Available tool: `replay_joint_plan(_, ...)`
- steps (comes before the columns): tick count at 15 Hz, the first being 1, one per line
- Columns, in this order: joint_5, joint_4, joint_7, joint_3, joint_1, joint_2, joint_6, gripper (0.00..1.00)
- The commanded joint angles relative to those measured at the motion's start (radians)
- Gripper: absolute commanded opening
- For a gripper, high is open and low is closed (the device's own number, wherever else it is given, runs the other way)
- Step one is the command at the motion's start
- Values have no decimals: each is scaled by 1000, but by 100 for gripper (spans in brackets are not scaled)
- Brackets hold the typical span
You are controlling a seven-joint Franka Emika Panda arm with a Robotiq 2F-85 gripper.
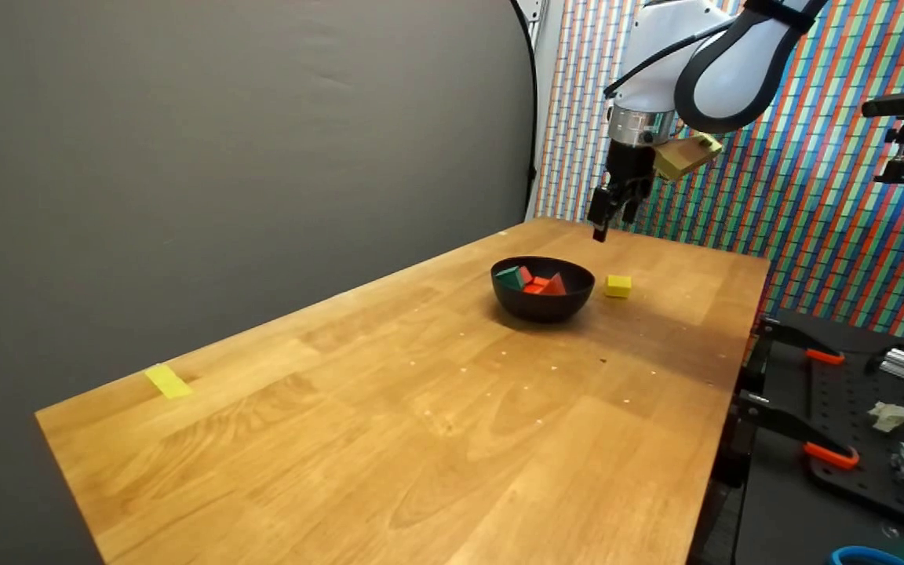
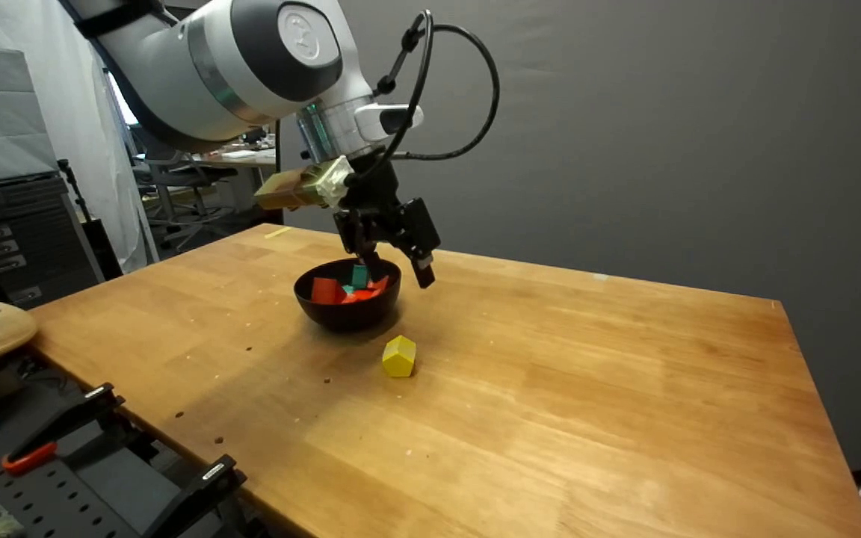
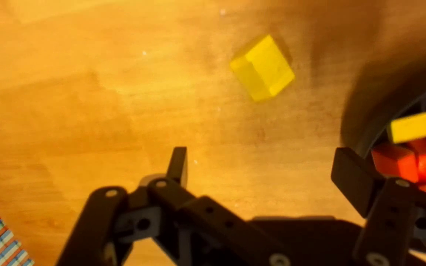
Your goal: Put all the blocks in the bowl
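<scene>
the gripper hangs over the table, fingers spread wide around nothing, likely ready for a pickup. lower, near one finger, a round black bowl collects red, green and yellow blocks. farther out, beyond the finger gap, a bright, angular yellow block lies loose, presumably next.

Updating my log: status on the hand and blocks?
Hand open, empty. Yellow faceted block on wooden table, outside round black bowl holding red and green blocks. Bowl nearby, possibly in the way.
</scene>
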Motion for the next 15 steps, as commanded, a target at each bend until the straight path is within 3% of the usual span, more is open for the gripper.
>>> replay_joint_plan(1, 196, -11, -254, 126, -110, 16, -131, 100)
replay_joint_plan(4, 236, 29, -343, 165, -145, 71, -225, 100)
replay_joint_plan(8, 183, 90, -288, 157, -146, 165, -171, 99)
replay_joint_plan(9, 184, 105, -284, 156, -144, 186, -160, 90)
replay_joint_plan(10, 196, 118, -287, 159, -144, 204, -155, 74)
replay_joint_plan(11, 201, 130, -289, 159, -144, 218, -153, 71)
replay_joint_plan(15, 195, 156, -274, 147, -134, 248, -151, 37)
